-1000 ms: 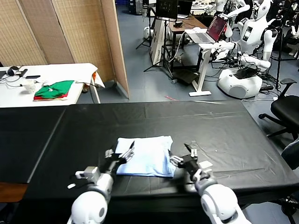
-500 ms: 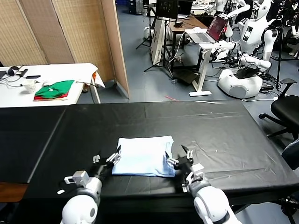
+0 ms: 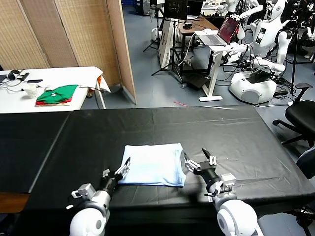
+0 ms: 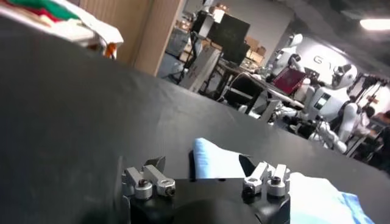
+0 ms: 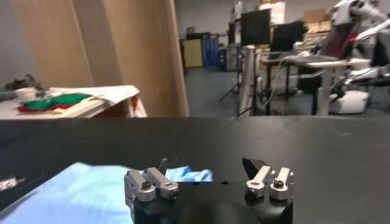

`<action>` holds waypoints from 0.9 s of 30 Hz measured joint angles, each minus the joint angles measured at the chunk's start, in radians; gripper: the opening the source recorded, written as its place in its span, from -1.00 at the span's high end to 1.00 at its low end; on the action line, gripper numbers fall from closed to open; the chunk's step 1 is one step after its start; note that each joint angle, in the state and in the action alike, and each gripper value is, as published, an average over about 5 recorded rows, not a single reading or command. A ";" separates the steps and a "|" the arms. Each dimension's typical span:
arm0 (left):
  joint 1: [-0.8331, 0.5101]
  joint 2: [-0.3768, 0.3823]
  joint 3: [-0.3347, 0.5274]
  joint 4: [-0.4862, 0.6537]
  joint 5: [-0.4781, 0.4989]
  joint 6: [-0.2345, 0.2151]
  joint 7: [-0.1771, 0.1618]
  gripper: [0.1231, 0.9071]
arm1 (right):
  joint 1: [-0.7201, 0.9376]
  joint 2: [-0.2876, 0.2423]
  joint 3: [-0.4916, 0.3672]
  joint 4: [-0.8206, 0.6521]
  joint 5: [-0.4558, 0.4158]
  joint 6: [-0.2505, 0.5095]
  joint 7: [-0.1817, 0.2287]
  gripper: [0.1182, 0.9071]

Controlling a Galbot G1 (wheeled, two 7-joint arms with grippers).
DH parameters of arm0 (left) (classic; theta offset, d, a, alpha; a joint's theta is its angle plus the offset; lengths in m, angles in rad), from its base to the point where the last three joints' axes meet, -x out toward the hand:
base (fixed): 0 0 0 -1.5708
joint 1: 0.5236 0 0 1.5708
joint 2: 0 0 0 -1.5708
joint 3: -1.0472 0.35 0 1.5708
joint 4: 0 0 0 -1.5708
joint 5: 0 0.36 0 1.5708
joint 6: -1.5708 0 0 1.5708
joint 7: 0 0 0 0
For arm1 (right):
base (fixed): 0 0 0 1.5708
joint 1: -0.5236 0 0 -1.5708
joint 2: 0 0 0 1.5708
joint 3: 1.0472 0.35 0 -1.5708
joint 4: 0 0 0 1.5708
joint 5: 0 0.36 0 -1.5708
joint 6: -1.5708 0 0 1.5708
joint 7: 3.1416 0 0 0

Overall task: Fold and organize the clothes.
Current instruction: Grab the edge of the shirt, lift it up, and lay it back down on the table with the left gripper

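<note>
While flanked by end effectors, T-shirt (image 3: 153, 164)

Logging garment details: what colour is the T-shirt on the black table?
Pale sky-blue T-shirt, plain on the visible side; clearest in the head view.

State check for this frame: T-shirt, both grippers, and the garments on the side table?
T-shirt: folded into a flat rectangle on the black table, not held.
Left gripper: open, at the shirt's near left corner.
Right gripper: open, beside the shirt's right edge.
Green-and-red garments: folded, on the white side table.
</note>
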 joint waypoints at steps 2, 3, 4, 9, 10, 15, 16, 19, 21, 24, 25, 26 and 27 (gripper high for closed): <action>-0.001 -0.002 0.006 0.004 -0.005 0.001 0.003 -1.00 | -0.004 0.001 0.007 0.003 0.000 0.000 0.000 -1.00; -0.003 -0.002 0.008 0.006 -0.007 0.002 0.004 -1.00 | -0.005 0.001 0.010 0.005 0.000 0.000 0.000 -1.00; -0.004 -0.003 0.011 0.008 -0.011 0.003 0.005 -0.98 | -0.005 0.002 0.013 0.005 0.000 0.000 0.000 -1.00; -0.017 -0.004 0.013 0.012 -0.090 0.030 -0.018 -0.54 | -0.009 0.007 0.025 0.007 0.000 0.002 0.000 -1.00; -0.019 -0.004 0.013 0.012 -0.111 0.038 -0.026 -0.36 | -0.011 0.009 0.027 0.008 0.000 0.003 0.000 -1.00; -0.026 -0.005 0.012 0.015 -0.176 0.057 -0.053 0.41 | -0.019 0.014 0.034 0.010 -0.003 0.008 0.000 -1.00; -0.027 -0.004 0.013 0.014 -0.176 0.057 -0.055 0.60 | -0.020 0.015 0.036 0.010 -0.003 0.009 0.000 -1.00; -0.025 0.002 0.012 0.005 -0.146 0.056 -0.059 0.86 | -0.025 0.016 0.041 0.011 -0.005 0.011 0.000 -1.00; -0.021 0.010 0.011 -0.006 -0.104 0.057 -0.062 0.87 | -0.028 0.016 0.046 0.011 -0.006 0.012 -0.001 -1.00; -0.012 0.036 0.003 -0.030 -0.013 0.077 -0.081 0.86 | -0.032 0.014 0.053 0.008 -0.011 0.014 -0.001 -1.00; -0.008 0.049 -0.001 -0.040 0.021 0.087 -0.089 0.87 | -0.032 0.013 0.055 0.006 -0.012 0.015 -0.001 -1.00; -0.004 0.064 -0.007 -0.051 0.053 0.094 -0.095 0.87 | -0.033 0.011 0.057 0.003 -0.013 0.015 -0.001 -1.00; 0.001 0.081 -0.013 -0.062 0.081 0.100 -0.099 0.87 | -0.033 0.010 0.059 0.000 -0.013 0.015 -0.001 -1.00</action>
